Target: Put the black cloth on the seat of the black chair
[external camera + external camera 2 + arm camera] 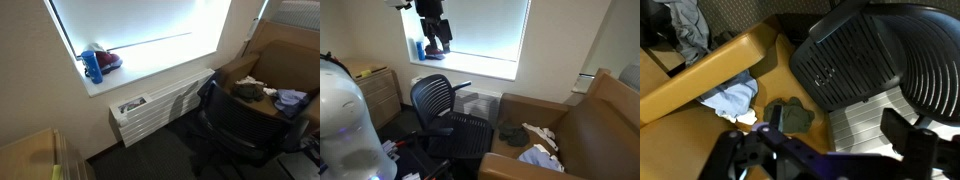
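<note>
The black cloth (793, 117) lies crumpled on the brown sofa; it shows in both exterior views (510, 131) (248, 89). The black mesh office chair (448, 108) stands next to the sofa, its seat (472, 131) bare. It also shows in an exterior view (235, 122) and in the wrist view (855, 55). My gripper (437, 47) hangs high in front of the window, far above chair and cloth. In the wrist view the gripper (838, 125) is open and empty, looking down on both.
A light blue cloth (730, 98) and a white cloth (685, 25) lie on the sofa (700, 75) too. A white radiator (160, 105) sits under the window. A blue bottle (92, 65) stands on the sill. A wooden cabinet (375, 90) is by the wall.
</note>
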You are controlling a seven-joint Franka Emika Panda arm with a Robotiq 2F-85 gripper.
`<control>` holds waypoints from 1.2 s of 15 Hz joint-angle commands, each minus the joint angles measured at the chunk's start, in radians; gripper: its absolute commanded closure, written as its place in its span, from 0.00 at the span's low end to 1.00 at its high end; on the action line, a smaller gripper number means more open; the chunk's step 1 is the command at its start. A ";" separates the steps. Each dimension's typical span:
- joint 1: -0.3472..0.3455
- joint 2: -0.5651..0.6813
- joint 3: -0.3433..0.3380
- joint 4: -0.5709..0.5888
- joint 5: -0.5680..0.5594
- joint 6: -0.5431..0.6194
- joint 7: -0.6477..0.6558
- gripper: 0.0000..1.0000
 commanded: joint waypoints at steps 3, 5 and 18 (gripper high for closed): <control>-0.006 0.001 0.004 0.003 0.004 -0.003 -0.004 0.00; -0.006 0.001 0.004 0.003 0.004 -0.003 -0.004 0.00; -0.144 0.388 0.028 0.298 -0.287 0.175 0.049 0.00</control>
